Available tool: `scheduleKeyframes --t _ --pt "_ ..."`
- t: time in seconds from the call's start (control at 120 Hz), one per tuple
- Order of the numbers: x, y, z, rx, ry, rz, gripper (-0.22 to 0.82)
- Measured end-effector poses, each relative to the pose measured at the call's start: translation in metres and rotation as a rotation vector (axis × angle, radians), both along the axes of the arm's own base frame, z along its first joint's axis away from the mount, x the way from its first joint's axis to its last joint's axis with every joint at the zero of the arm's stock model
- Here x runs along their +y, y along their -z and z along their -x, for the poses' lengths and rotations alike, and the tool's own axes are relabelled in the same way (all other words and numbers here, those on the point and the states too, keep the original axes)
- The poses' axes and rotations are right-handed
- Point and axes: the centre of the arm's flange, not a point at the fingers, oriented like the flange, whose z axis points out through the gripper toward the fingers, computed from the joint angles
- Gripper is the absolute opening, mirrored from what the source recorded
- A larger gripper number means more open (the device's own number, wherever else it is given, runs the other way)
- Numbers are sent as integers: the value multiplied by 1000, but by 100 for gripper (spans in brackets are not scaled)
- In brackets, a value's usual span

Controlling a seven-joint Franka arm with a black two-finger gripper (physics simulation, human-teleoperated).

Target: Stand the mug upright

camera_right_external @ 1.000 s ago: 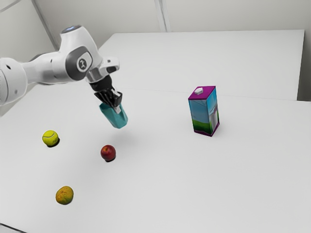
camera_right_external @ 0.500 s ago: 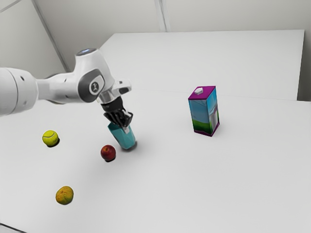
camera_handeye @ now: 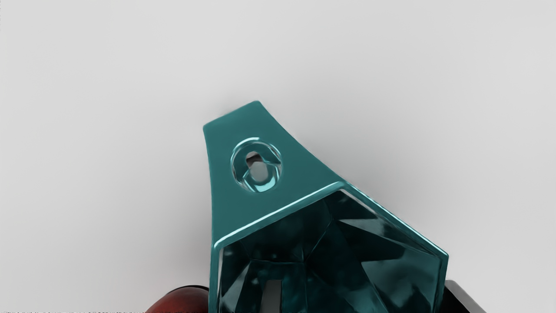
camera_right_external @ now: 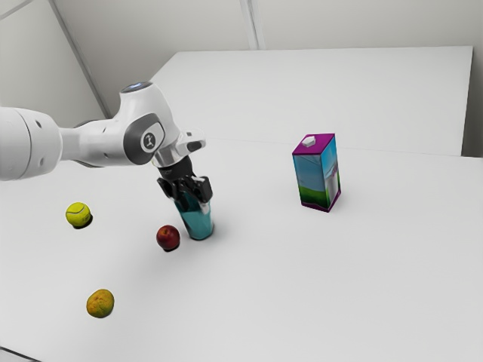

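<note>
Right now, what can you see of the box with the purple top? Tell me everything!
The box looks like a cardboard drink carton, tall with flat sides. A small white cap sits on its purple top. The sides are blue above green, with purple along the bottom. It stands upright on the table, apart from the mug, touching nothing else.

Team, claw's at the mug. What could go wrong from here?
1. One finger of the claw is inside the mug, the other outside; backing off at an angle might catch the wall and tip it.
2. The red fruit sits close beside the mug, so a sideways nudge could set it rolling.
3. If the mug's base isn't flat on the table, it may rock once clear.
</note>
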Motion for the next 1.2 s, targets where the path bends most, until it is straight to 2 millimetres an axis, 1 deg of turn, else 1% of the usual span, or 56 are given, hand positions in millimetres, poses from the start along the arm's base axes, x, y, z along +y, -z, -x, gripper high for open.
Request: scheduleKeyframes --t 0.075,0.158,0.233,0.367,0.45,0.567,0.675,0.742,0.775,0.817,0.95,1.2 --pt "-1 -2 0 -1 -3 -1 42" --pt "-1 -6 0 -4 -5 -2 48" --pt "-5 -20 -4 -19 -1 -4 52" --pt "-6 -62 -14 -53 1 -6 56" --pt "-3 -101 -23 -85 -2 -4 57" --pt "9 -154 -33 -120 -15 -5 59" --pt "21 -191 -35 -137 -20 -23 59" --pt "24 -215 -34 -149 -16 -39 60" --pt "24 -223 -31 -149 -13 -47 60" --pt "23 -227 -29 -143 -9 -53 60" --pt "22 -232 -22 -117 -1 -65 60" --pt "22 -230 -19 -90 3 -69 60"
